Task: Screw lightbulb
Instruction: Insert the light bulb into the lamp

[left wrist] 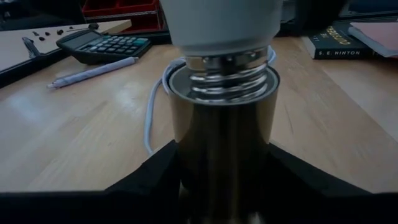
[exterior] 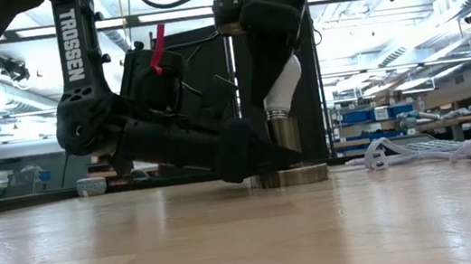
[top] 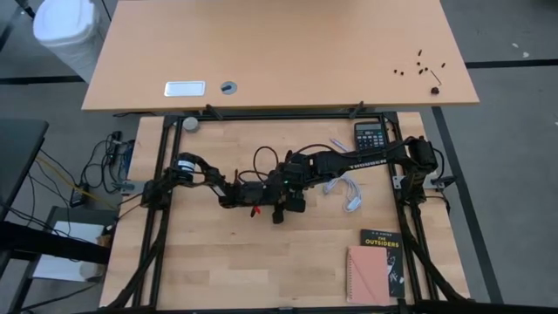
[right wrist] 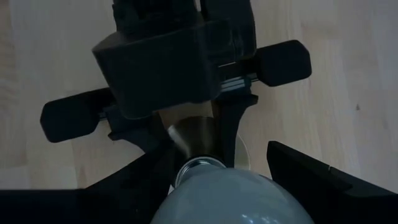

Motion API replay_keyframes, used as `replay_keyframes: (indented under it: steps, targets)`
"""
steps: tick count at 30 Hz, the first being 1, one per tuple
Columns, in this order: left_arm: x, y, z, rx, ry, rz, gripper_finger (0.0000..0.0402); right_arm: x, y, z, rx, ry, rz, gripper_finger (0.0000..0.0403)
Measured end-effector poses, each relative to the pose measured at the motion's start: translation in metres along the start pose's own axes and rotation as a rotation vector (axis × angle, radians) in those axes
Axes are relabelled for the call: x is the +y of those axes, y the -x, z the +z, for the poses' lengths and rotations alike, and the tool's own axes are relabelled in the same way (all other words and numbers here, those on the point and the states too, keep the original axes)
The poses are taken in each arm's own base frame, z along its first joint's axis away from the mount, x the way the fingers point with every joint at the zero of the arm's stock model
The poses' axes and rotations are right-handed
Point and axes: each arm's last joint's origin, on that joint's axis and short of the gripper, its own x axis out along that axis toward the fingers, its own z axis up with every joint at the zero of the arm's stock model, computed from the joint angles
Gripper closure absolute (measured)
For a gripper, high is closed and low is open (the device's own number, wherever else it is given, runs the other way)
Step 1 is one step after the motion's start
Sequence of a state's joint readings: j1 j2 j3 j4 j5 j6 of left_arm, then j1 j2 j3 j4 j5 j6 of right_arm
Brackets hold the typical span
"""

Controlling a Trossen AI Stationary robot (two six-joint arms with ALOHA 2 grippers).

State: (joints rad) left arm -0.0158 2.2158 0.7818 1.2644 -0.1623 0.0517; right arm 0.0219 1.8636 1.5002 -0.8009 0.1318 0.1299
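Lightbulb (exterior: 282,85) is seated upright, threads down, in the metal socket (left wrist: 222,155) at mid-table. The socket is flanked by the left gripper (left wrist: 222,180), jaws against its sides. The bulb's glass is clasped from above by the right gripper (right wrist: 217,180). Calculator (top: 372,134), books (top: 377,264) and white cord (exterior: 429,150) are spread on the wooden table (top: 218,262); workshop shelving is seen behind.

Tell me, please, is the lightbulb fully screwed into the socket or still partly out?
Partly out: the lightbulb stands upright in the socket, with several screw threads showing above the socket's rim.
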Motion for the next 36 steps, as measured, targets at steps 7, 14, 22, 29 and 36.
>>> replay_keyframes:
  steps: [7, 14, 22, 29, 36]
  targets:
    - [0.000, 0.000, 0.000, 0.002, 0.007, 0.000, 0.0206, -0.004, -0.004, -0.002, 0.000, -0.008, 0.000, 0.0141]
    - [0.000, 0.000, 0.000, 0.003, 0.011, -0.001, 0.0205, -0.005, -0.010, -0.005, -0.004, -0.008, -0.005, 0.0141]
    - [0.000, 0.000, 0.000, 0.003, 0.019, -0.001, 0.0205, -0.006, -0.013, -0.001, -0.064, -0.007, 0.019, 0.0126]
    - [0.000, 0.000, -0.001, 0.005, 0.023, -0.001, 0.0205, -0.005, -0.011, -0.001, -0.055, 0.001, 0.030, 0.0093]
    - [0.000, 0.000, -0.001, 0.006, 0.024, -0.001, 0.0204, -0.006, -0.002, 0.006, -0.063, 0.006, 0.031, 0.0069]
